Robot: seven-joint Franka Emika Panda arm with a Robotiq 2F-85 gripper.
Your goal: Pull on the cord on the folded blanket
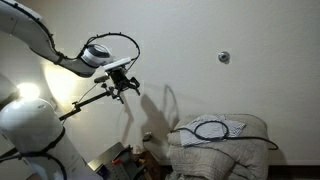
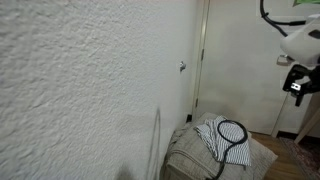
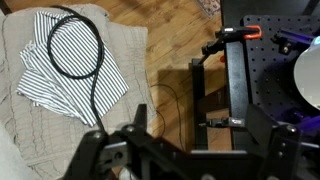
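The folded blanket [image 1: 225, 155] is a bulky beige pile with a striped paler patch on top, seen in both exterior views [image 2: 195, 155] and at the left of the wrist view [image 3: 30, 120]. The cord [image 1: 213, 128] lies on the patch as a black oval loop [image 2: 232, 132] [image 3: 75, 45], with one end trailing down over the blanket's edge toward the floor. My gripper [image 1: 124, 86] [image 2: 297, 87] hangs high in the air, well away from the blanket. Its fingers [image 3: 197, 115] are spread apart and hold nothing.
A black metal stand with an orange clamp [image 3: 232, 34] sits on the wooden floor [image 3: 165, 50] beside the blanket. The robot's white base [image 1: 30, 125] and some clutter [image 1: 130, 160] are near it. A white wall with a small round fixture [image 1: 224, 57] is behind, and there is a door [image 2: 235, 60].
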